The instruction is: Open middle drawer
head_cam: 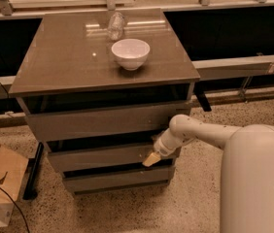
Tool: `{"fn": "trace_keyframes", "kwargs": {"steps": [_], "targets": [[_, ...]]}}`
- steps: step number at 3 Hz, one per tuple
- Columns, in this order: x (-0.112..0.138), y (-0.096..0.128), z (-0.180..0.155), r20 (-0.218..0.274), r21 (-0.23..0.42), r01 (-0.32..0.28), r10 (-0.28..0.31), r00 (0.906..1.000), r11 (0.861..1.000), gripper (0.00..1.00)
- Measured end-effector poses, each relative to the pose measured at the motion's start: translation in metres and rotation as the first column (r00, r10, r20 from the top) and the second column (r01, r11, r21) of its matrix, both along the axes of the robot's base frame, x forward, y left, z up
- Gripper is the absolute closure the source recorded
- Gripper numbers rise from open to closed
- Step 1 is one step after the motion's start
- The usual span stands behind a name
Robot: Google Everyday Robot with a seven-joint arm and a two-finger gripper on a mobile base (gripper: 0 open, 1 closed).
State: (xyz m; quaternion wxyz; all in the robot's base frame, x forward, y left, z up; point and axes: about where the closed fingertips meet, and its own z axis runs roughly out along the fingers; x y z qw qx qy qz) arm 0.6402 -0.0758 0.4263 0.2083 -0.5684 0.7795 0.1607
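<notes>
A robot's gripper [151, 158] presses against the right end of the middle drawer [103, 157], its tan tip at the front's lower edge; whether it is open or closed cannot be told. The white arm [195, 132] reaches in from the lower right. The middle drawer sits between the taller top drawer [98, 123] and the slim bottom drawer [117, 178], a dark gap above it. A white bowl [130, 53] and a clear bottle [116, 25] stand on the glossy surface [59, 57].
</notes>
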Motion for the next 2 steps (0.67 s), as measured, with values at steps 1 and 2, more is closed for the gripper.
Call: {"fn": "trace_keyframes", "kwargs": {"steps": [1,2], "targets": [[0.0009,0.0001,0.0044,0.0,0.0,0.0,0.0,1.0,1.0,0.63],[0.0032,0.0005,0.0106,0.0,0.0,0.0,0.0,1.0,1.0,0.85]]}}
